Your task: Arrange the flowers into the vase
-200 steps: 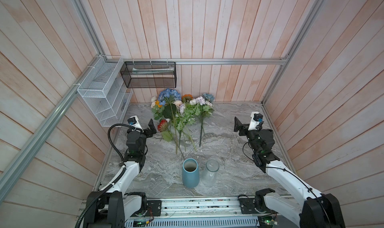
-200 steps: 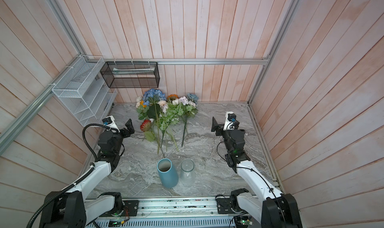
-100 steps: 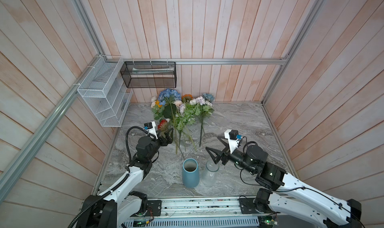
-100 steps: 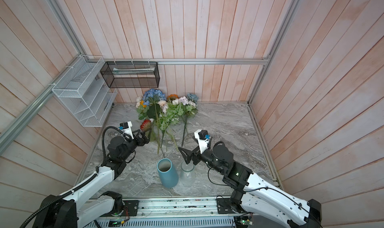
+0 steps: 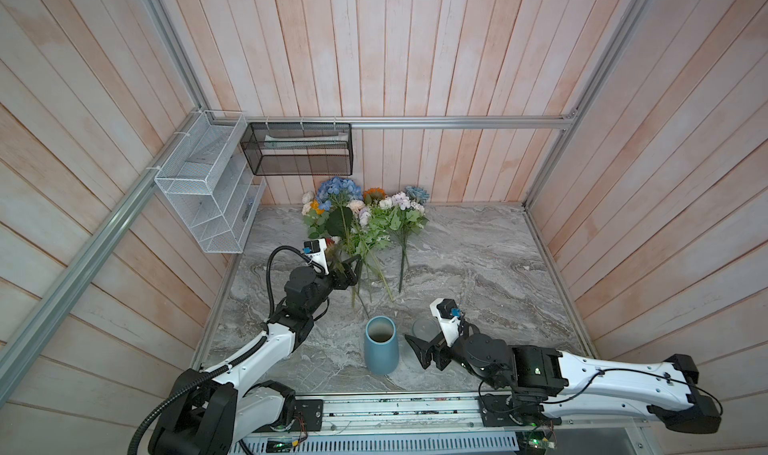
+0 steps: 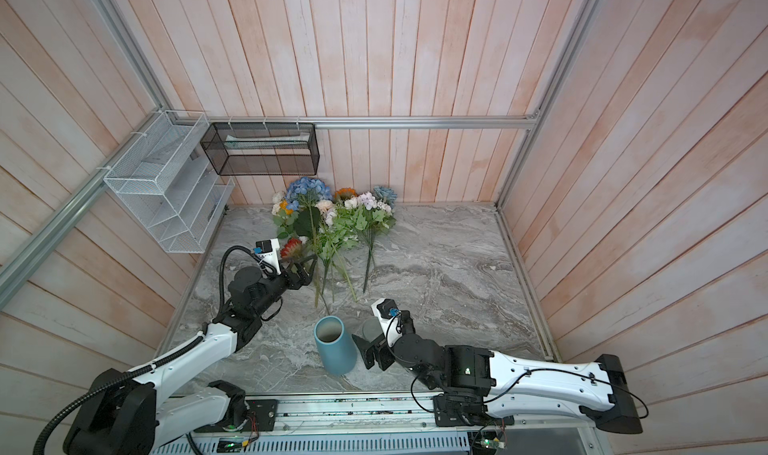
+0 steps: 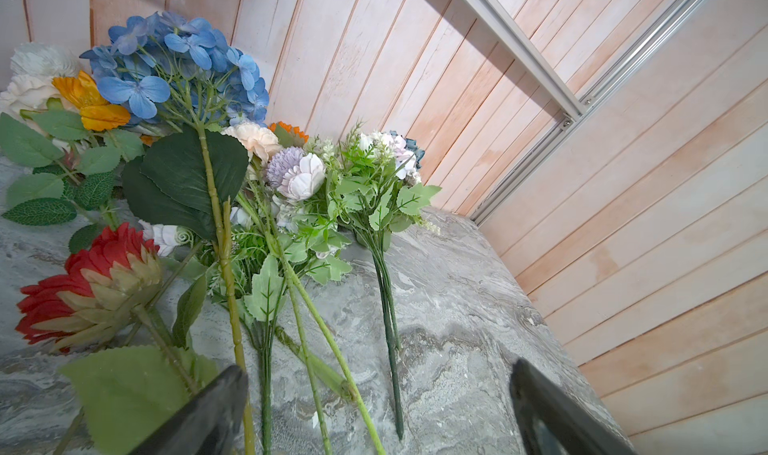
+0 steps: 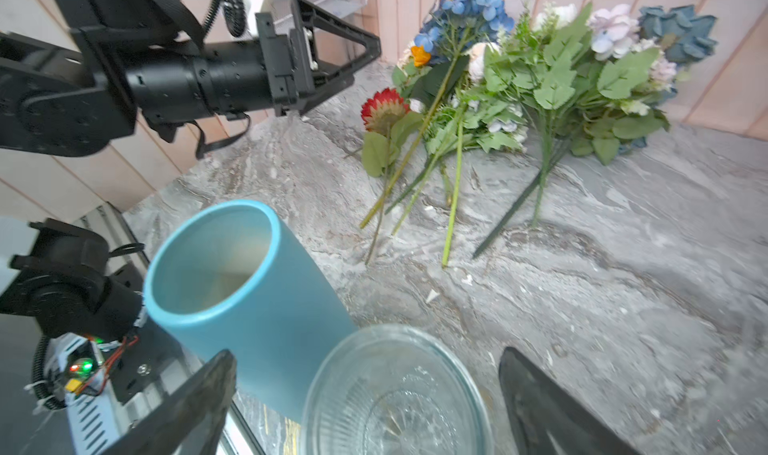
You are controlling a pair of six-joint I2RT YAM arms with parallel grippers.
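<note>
A: Pincers, quick?
B: Left pincer is wide open and empty, well above the tabletop, at the stems of the flowers. Right pincer is also wide open and empty, just beside the blue vase and a clear glass jar. In its wrist view the jar sits between the jaws; contact unclear.
A: Flowers where?
B: All lying flat on the tabletop, heads at the far edge, stems pointing toward the vase. 0 in the vase.
A: Risks?
B: Stems overlap. The hydrangea stem runs right by 1 left jaw, and the red bloom has a leaf there too. A close could take 2 or 3 stems, or just a leaf that slips. Right pincer is tight against 2 vessels, so a sideways nudge could tip the tall vase or shove the jar. Also 2 candidates for "vase", so there's a wrong-vessel risk. Long sprays look top-heavy and may lever the vase over.
A: Text, brands?
B: None readable anywhere.
</note>
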